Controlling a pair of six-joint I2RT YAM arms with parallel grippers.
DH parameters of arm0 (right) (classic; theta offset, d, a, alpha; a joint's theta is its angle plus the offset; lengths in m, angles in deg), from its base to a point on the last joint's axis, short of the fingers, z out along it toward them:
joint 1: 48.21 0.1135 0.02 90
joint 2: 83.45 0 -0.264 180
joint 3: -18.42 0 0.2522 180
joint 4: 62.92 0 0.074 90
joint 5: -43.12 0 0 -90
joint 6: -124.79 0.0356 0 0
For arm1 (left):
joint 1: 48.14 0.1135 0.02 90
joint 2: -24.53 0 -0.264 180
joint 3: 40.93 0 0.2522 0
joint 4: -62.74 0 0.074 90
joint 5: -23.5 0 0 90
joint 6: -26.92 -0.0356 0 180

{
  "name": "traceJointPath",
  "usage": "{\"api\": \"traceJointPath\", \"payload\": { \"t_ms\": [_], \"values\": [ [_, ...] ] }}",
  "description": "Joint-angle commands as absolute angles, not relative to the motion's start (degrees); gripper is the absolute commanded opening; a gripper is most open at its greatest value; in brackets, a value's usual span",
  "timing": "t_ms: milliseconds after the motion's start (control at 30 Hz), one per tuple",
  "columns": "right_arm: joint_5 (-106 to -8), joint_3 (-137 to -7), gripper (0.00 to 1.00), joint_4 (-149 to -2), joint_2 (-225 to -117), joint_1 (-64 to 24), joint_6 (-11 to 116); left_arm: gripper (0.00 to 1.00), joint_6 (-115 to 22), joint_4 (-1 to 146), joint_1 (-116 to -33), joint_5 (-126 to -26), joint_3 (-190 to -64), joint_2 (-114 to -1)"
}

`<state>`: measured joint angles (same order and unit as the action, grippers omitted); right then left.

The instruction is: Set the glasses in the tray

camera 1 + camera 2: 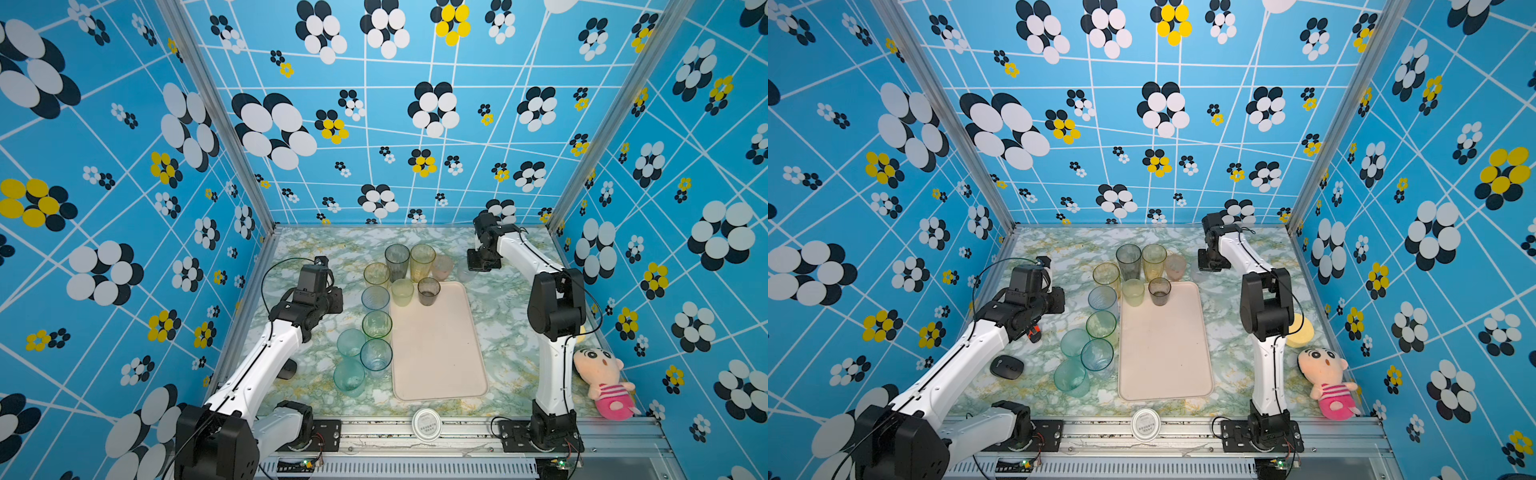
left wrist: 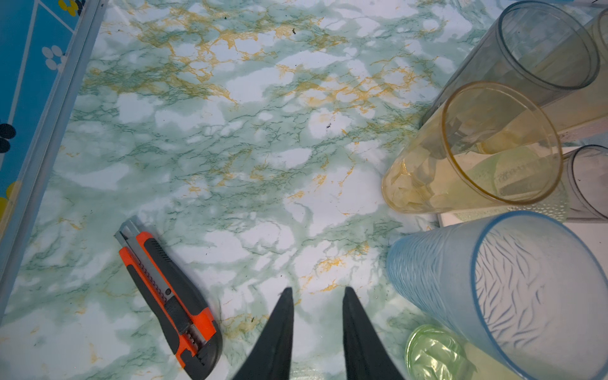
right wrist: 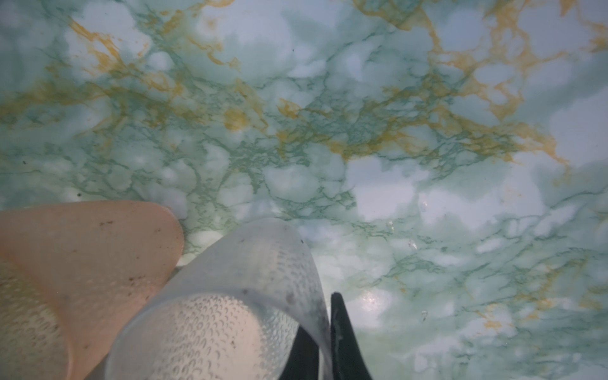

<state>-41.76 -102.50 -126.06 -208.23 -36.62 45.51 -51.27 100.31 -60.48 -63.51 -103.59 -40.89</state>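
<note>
The cream-pink tray (image 1: 440,353) lies mid-table. At its far end stand a pale yellow glass (image 1: 402,292) and a smoky grey one (image 1: 428,291). Several tinted glasses line its left side, among them amber (image 1: 376,275), blue (image 1: 375,298) and green (image 1: 377,324). Behind the tray stand a tall grey glass (image 1: 397,262), a tall amber glass (image 1: 422,262) and a pink glass (image 1: 442,267). My right gripper (image 3: 324,325) is shut on the wall of a clear dimpled glass (image 3: 230,289), one finger inside, next to the pink glass (image 3: 82,250). My left gripper (image 2: 318,291) hangs open and empty over bare table beside the blue glass (image 2: 493,289).
An orange utility knife (image 2: 167,296) lies near the left gripper, and a black mouse (image 1: 1007,366) sits by the left arm. A round white lid (image 1: 427,424) rests on the front rail. A plush doll (image 1: 604,382) and a yellow disc (image 1: 1300,330) lie at the right.
</note>
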Motion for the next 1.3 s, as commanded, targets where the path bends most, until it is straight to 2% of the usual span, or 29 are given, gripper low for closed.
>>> {"api": "traceJointPath", "payload": {
  "t_ms": [0,567,800,1267],
  "values": [
    [-39.5,-101.0,0.0,-127.4,-204.3,-36.9,44.5,0.28,-51.6,100.9,-60.0,-63.3,-102.9,-40.0],
    [-40.2,-87.9,0.0,-129.1,-190.8,-35.1,42.6,0.28,-51.0,99.9,-60.0,-64.9,-103.2,-41.1],
    [-38.0,-87.5,0.0,-131.6,-190.8,-29.8,42.0,0.28,-50.6,99.9,-60.2,-65.8,-103.7,-41.5],
    [-38.8,-86.7,0.0,-131.0,-194.9,-26.5,43.1,0.28,-51.1,100.5,-60.2,-65.6,-104.5,-41.4]
  ]
}}
